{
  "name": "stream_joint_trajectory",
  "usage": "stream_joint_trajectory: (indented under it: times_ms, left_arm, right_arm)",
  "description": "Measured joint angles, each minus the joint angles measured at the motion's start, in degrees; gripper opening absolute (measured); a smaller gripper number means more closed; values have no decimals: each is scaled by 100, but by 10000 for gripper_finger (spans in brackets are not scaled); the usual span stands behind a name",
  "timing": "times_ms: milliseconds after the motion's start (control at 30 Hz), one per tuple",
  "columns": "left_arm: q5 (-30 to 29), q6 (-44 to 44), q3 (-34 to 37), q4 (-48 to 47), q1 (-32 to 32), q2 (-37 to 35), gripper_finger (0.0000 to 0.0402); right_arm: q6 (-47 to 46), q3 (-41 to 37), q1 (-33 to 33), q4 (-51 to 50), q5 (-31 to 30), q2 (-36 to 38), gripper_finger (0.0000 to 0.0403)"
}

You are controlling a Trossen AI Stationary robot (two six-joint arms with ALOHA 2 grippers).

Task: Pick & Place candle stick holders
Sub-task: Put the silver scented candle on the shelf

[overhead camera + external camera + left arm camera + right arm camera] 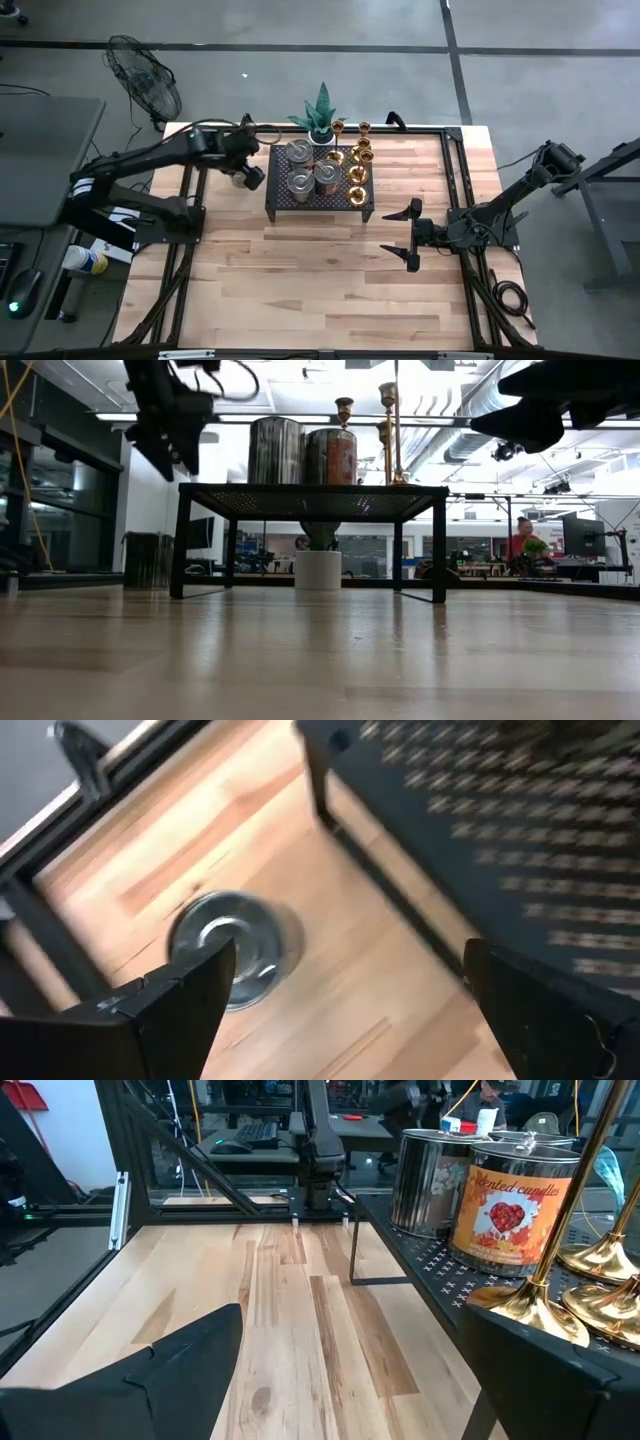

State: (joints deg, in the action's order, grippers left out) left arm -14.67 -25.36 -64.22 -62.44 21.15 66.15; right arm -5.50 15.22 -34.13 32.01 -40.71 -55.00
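Several candle stick holders stand on a black perforated rack (320, 190): silvery round tins (300, 152) on its left half and slim brass ones (358, 160) on its right half. One more silvery round holder (232, 948) stands on the wooden table beside the rack's leg. My left gripper (247, 168) hovers open above that holder, tipped downward, just left of the rack; in the left wrist view the holder lies near one finger (185, 995). My right gripper (412, 237) waits open to the right of the rack, pointing level toward it (350, 1380).
A spiky green plant in a white pot (321, 115) stands behind the rack. Black frame rails (455, 180) run along the table's sides. Bare wood (320, 290) stretches in front of the rack. A fan (140, 70) stands on the floor beyond the far left corner.
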Motion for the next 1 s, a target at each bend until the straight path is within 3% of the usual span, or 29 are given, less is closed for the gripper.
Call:
stream_joint_trajectory:
  times_ms: [333,1000]
  left_arm:
    - [-68,792,-74,-428,807,662,383]
    - [231,858,-70,-466,1661,1551,383]
  right_arm:
    - [0,0,2,0,0,0,362]
    - [0,0,1,0,0,0,362]
